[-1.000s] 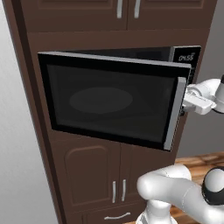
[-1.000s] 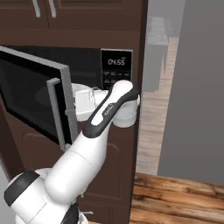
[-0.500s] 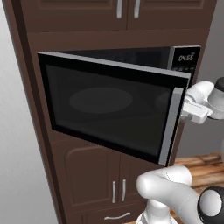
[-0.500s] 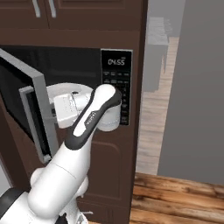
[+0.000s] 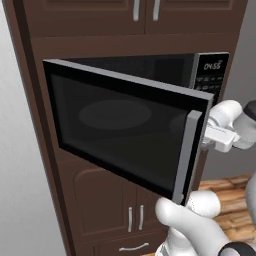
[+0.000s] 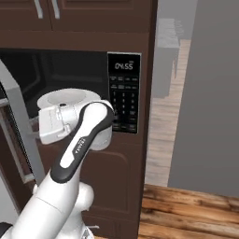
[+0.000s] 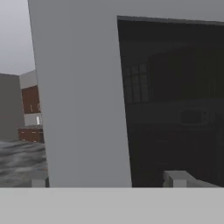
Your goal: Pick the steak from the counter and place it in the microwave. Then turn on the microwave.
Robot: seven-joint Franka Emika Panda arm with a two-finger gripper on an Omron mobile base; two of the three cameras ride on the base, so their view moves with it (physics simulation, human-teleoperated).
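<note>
Grey-framed microwave (image 5: 150, 100) door (image 5: 125, 130) is swinging wider than a second ago, pushed by the claw (image 5: 205, 141) behind its free edge; claw spread cannot be told. Steak's position cannot be told.

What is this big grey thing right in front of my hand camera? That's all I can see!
Observer: That's the grey frame of the microwave door. In the left base view the door stands about half open, swung out from its left side.
Operator: Where is my hand, then?
Observer: In the right base view the hand is at the door's free edge, in front of the dark open inside of the microwave.
Operator: Is the clock lit up?
Observer: Yes. The display reads 04:55, just above the keypad.
</note>
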